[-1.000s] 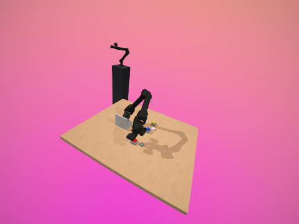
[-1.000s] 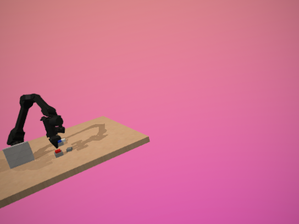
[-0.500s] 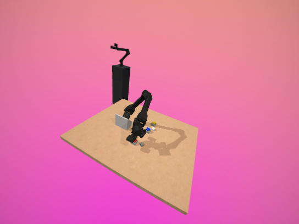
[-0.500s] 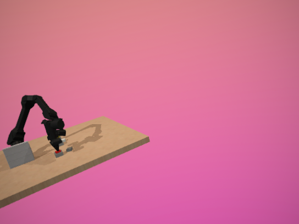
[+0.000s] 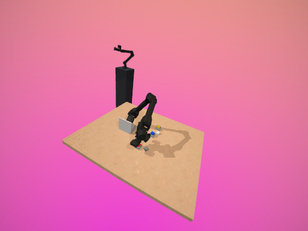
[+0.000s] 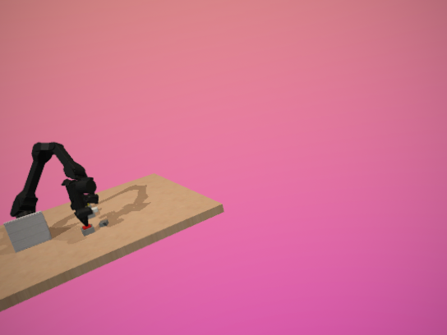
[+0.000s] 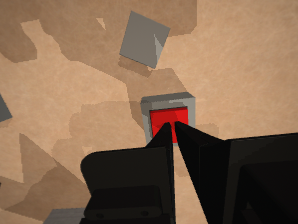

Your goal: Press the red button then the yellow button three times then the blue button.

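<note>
Tabletop [image 5: 170, 181]: tan board carrying all items. 
Arm [image 5: 148, 113]: black, bent down over the near cluster. 
Ribbed grey panel [image 5: 126, 125]: upright beside the arm's base. 
Tool [image 7: 173, 126]: clenched, empty, tips together over the red button. 
Red button [image 7: 169, 117]: in a grey housing, directly beneath the tips. 
Grey block [image 7: 143, 39]: near the red button, apart from it. 
Blue button [image 5: 152, 133] and yellow button [image 5: 158, 127]: farther back.

Arm [image 5: 149, 108] folded high at elbow, forearm angled steeply down, wrist pointing twd table. Gripper [image 7: 173, 128] shut, fingertips nearly touching, nothing btwn them.
</note>
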`<state>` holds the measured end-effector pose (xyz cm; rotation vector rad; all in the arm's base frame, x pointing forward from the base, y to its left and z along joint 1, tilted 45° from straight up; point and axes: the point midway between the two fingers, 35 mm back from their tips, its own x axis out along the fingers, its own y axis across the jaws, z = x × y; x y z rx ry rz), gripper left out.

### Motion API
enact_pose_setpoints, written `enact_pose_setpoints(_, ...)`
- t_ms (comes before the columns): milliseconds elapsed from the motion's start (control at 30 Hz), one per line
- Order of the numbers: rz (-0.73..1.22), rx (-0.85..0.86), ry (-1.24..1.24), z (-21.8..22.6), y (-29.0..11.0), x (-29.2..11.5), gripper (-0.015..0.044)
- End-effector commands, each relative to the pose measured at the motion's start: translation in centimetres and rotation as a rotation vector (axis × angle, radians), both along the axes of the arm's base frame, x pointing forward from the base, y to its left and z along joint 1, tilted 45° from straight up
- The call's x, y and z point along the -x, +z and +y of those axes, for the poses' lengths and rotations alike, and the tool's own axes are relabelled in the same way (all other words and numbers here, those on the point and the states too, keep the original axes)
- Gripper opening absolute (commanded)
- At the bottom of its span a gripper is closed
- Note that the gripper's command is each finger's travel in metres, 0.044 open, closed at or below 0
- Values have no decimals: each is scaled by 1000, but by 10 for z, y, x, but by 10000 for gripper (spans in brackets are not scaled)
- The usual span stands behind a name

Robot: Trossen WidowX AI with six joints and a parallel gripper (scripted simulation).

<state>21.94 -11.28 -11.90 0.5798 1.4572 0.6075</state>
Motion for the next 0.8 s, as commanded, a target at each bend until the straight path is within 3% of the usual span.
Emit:
enact_pose_setpoints(0,1,0,0,-2,2,0,20)
enact_pose_setpoints(300,7,-5,-6,-30,31,1,20)
enact_pose_setpoints(433,9,-4,-6,-64,67,3,20)
enact_pose_setpoints(633,11,3,-4,-63,73,0,20)
enact_pose_setpoints(767,23,58,10,-41,106,-25,20)
